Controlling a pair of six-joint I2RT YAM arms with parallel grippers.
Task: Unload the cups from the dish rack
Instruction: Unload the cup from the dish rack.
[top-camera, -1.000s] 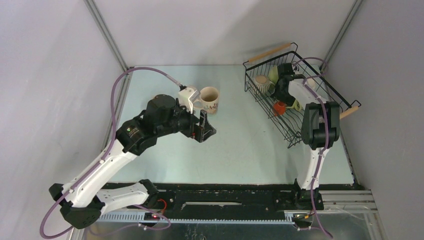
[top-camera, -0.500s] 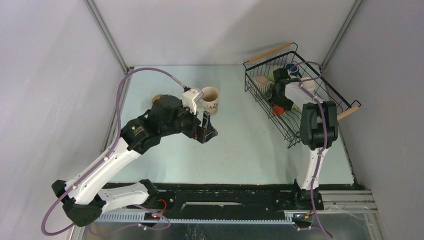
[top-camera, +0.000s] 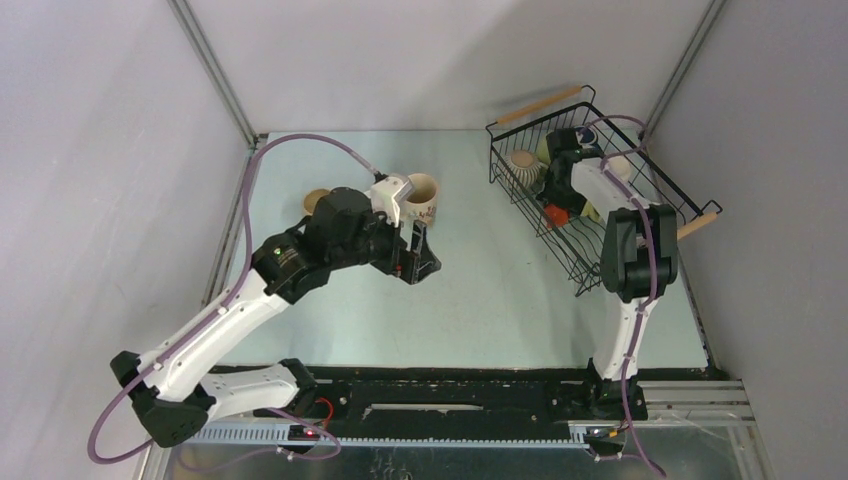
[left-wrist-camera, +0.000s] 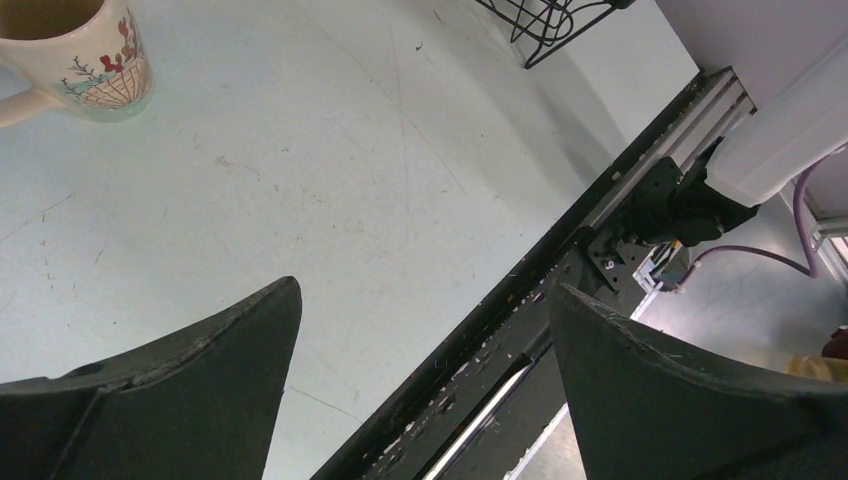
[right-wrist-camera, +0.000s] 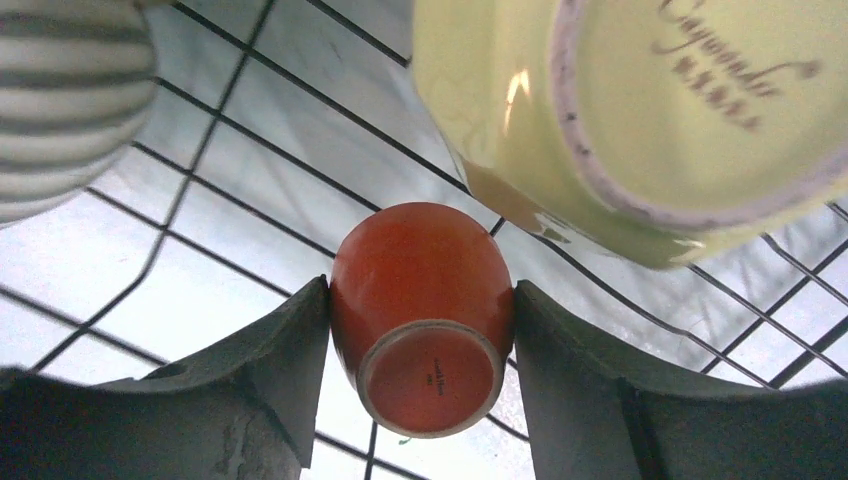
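Note:
The black wire dish rack (top-camera: 590, 268) stands at the back right with wooden handles. My right gripper (top-camera: 557, 205) reaches down into it. In the right wrist view the right gripper (right-wrist-camera: 420, 290) is shut on an orange-red cup (right-wrist-camera: 420, 300) standing upside down, both fingers touching its walls. A pale yellow-green cup (right-wrist-camera: 640, 120) and a ribbed beige cup (right-wrist-camera: 70, 90) lie beside it on the rack wires (right-wrist-camera: 250, 150). A floral-printed mug (top-camera: 420, 197) and a tan cup (top-camera: 316, 199) stand on the table. My left gripper (top-camera: 420, 262) hovers open near the floral mug (left-wrist-camera: 85, 60), holding nothing.
The table's front edge with the black rail (left-wrist-camera: 560, 290) runs well in front of my left gripper (left-wrist-camera: 425, 295). Grey walls close in the table on the left, back and right. The rack's near corner (left-wrist-camera: 545, 25) shows at the top of the left wrist view.
The left arm has shifted slightly, uncovering more of the tan cup behind it. The right gripper has shifted slightly inside the rack around the orange-red cup.

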